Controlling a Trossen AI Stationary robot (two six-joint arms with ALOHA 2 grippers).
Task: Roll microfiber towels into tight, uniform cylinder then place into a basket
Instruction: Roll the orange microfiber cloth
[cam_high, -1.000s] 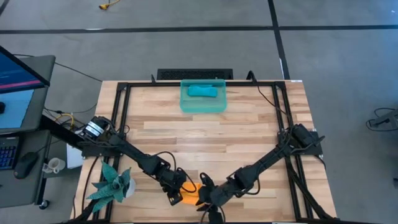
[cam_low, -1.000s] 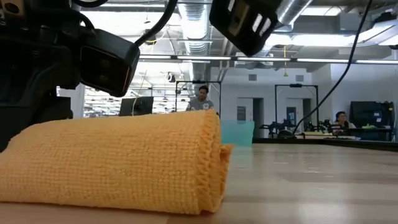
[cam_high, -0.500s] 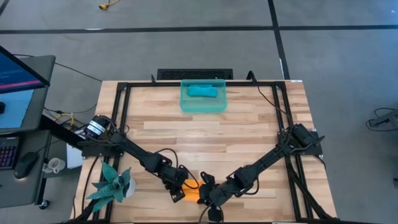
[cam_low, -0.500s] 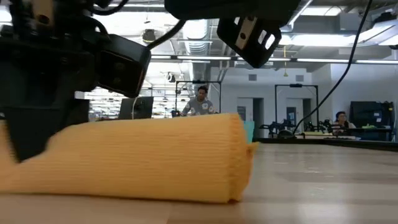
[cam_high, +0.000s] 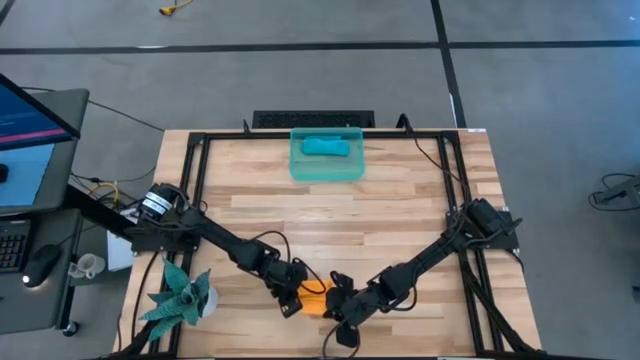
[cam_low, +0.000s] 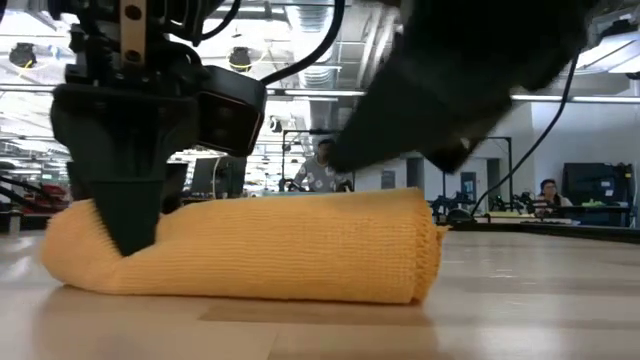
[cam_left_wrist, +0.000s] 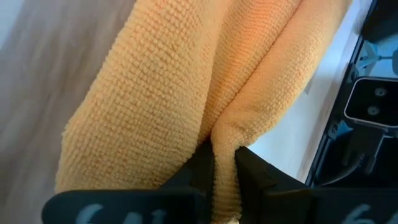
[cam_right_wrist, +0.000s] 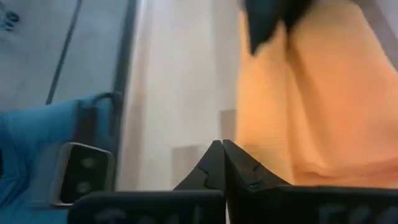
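Orange towel (cam_low: 250, 245) lies rolled; left gripper (cam_left_wrist: 221, 177) pinches its fold, right gripper (cam_right_wrist: 222, 163) is closed, empty. Next: carry to basket (cam_high: 326, 167), beside the teal towel (cam_high: 325, 147).

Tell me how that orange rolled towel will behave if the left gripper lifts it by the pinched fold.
Likely floppy: the orange towel is soft knit cloth, and the left gripper is shut on only a thin fold, so the free end would probably sag. It may unroll, since nothing binds the layers. It looks light. The right gripper is shut beside it, holding nothing.
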